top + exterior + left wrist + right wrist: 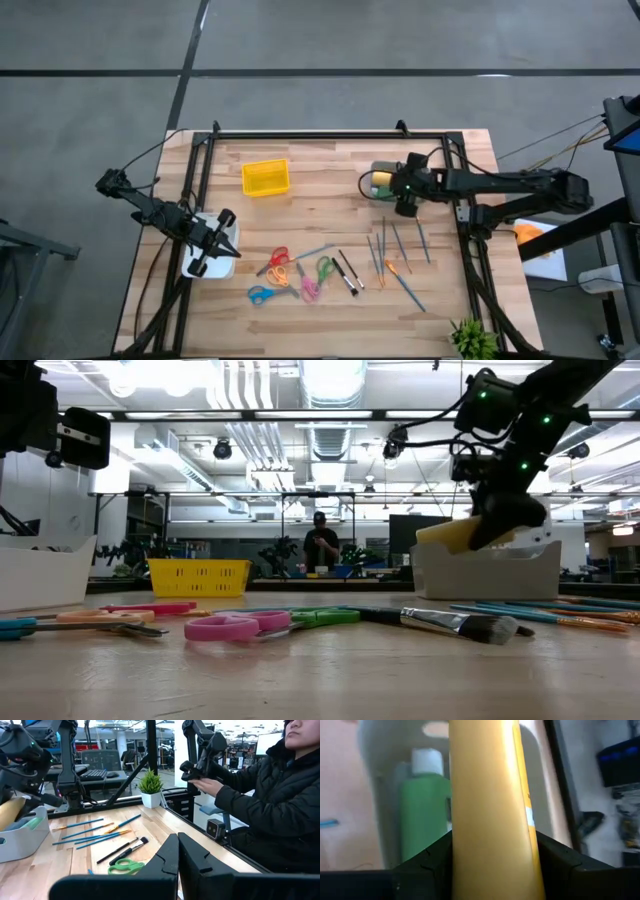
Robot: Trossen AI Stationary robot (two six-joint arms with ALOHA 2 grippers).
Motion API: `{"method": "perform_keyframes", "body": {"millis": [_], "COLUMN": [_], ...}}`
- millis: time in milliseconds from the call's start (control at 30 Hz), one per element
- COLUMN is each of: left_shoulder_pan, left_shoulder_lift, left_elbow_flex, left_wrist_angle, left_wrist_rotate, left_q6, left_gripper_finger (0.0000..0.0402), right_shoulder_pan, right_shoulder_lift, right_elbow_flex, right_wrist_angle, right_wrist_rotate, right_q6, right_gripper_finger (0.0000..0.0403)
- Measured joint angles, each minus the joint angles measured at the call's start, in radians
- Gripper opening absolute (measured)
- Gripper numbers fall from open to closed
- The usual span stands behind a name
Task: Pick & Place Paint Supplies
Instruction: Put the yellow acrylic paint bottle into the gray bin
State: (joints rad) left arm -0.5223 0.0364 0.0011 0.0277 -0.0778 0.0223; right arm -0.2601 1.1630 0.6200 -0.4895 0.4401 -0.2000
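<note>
My right gripper (404,192) hangs over the white bin (485,572) at the table's far right, shut on a yellow paint bottle (487,805). Inside that bin lies a green bottle (422,812) with a white cap. Several brushes and pens (398,255) lie flat on the wood near the bin, and a black-handled brush (455,623) lies close to the low camera. My left gripper (178,854) is shut with nothing in it, level above a second white bin (203,258) at the table's left. My right gripper pinches the yellow bottle's round body (470,850) between its two fingers, one on each side. The fingers slant down from the table's right side, and the bottle runs out ahead of them. The bottle is tilted, one end (447,533) showing above the bin's rim; whether it rests on anything inside is hidden.
Several scissors (290,275) with coloured handles lie in the middle near the front edge. A yellow basket (265,177) stands at the far left-centre. A small potted plant (472,338) sits at the near right corner. A person in a dark jacket (280,805) sits beyond the table's front edge.
</note>
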Motion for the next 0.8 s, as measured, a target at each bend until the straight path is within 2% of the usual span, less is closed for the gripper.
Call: {"method": "perform_keyframes", "body": {"millis": [100, 567, 800], "left_shoulder_pan": [0.000, 0.000, 0.000], "left_shoulder_lift": [0.000, 0.000, 0.000], "left_elbow_flex": [0.000, 0.000, 0.000], "left_wrist_angle": [0.000, 0.000, 0.000], "left_wrist_rotate": [0.000, 0.000, 0.000], "left_q6": [0.000, 0.001, 0.002], "left_gripper_finger": [0.0000, 0.0000, 0.0000], "right_shoulder_pan": [-0.014, -0.031, -0.031], "right_shoulder_lift": [0.022, 0.081, 0.075], "right_elbow_flex": [-0.001, -0.001, -0.001], "right_wrist_angle": [0.006, 0.014, 0.035], "right_wrist_rotate": [-0.029, -0.027, -0.031], "right_q6": [0.003, 0.006, 0.010], "right_gripper_finger": [0.0198, 0.0201, 0.0250]}}
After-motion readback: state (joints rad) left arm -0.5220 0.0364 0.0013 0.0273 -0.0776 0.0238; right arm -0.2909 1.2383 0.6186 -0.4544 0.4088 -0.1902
